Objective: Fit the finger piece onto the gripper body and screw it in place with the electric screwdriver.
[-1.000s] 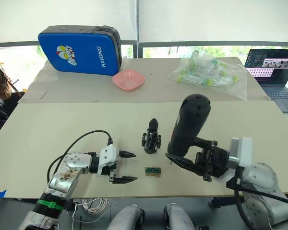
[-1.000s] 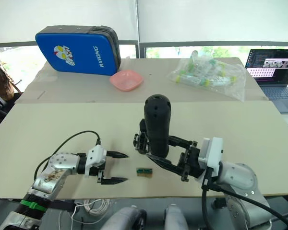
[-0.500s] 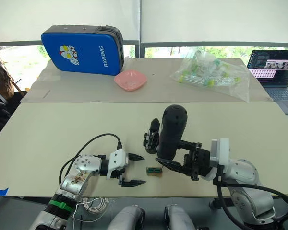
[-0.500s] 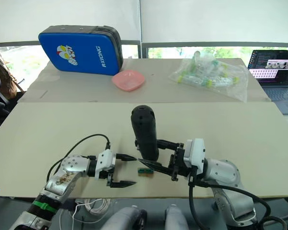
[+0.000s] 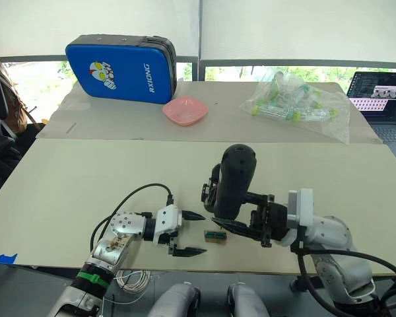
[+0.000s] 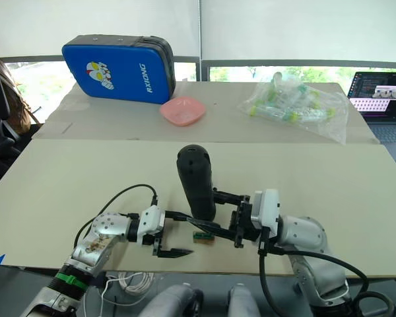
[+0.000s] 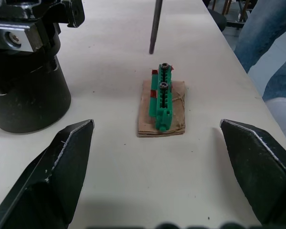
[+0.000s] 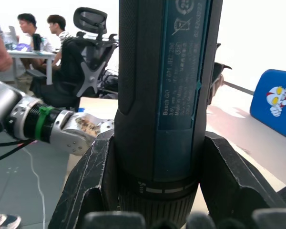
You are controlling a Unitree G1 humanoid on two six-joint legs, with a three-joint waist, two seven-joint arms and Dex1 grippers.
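1. The thick black matte cylinder of the electric screwdriver [image 5: 236, 181] stands nearly upright over the beige table [image 5: 86, 178], rounded end up. In the left wrist view its thin metal bit [image 7: 155, 26] hangs just above the table, right behind the small brown block with a green screw strip on top [image 7: 163, 106].
2. The right gripper [image 5: 251, 218] is clamped around the screwdriver's lower barrel, one black finger on each side, so the tool's long axis runs vertically from it.
3. The small black blocky gripper body [image 5: 211, 191] sits on the table just behind the screwdriver, largely hidden by it. Whether the black tapered finger piece is already on it cannot be told.
4. The left gripper [image 5: 188, 233] rests low at the near table edge, fingers spread wide and empty, pointing at the green-topped block just beyond its tips.
5. The right arm, carrying the tool, is judged nearer the gripper body than the left.
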